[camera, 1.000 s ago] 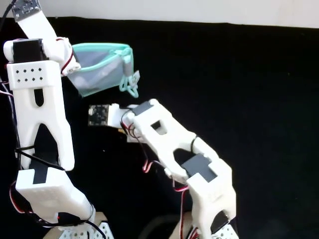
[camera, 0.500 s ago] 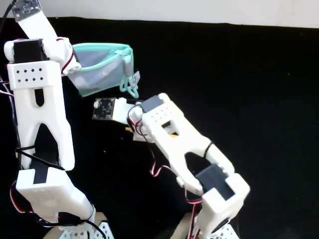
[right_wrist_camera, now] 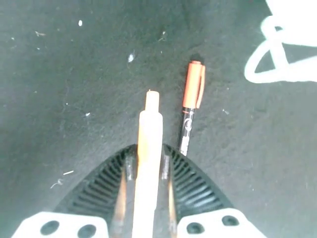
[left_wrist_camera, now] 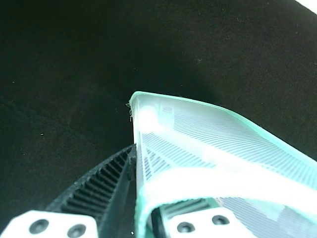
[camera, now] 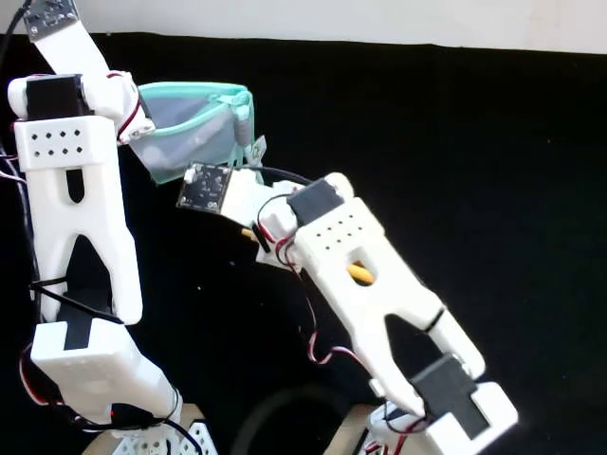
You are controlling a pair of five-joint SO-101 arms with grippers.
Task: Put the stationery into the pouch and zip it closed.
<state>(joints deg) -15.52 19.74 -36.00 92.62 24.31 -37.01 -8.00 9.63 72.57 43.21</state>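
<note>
In the high view, the right arm (camera: 360,265) has been swung up toward the pouch (camera: 190,133), which is held at the far left; insertion is judged near. In the left wrist view, its mint mesh rim is pinched by the left gripper (left_wrist_camera: 141,188). In the right wrist view, a smooth pale pen (right_wrist_camera: 148,129) is clamped in the right gripper (right_wrist_camera: 147,156), and an orange-capped pen (right_wrist_camera: 190,109) lies on the black cloth (right_wrist_camera: 59,74).

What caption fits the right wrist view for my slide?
Right gripper clamps a pale pen over the black table, where an orange-capped pen lies.

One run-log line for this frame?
left gripper shut on mint-green mesh pouch | right gripper shut on cream plastic pen | orange-capped black pen on black table
</note>
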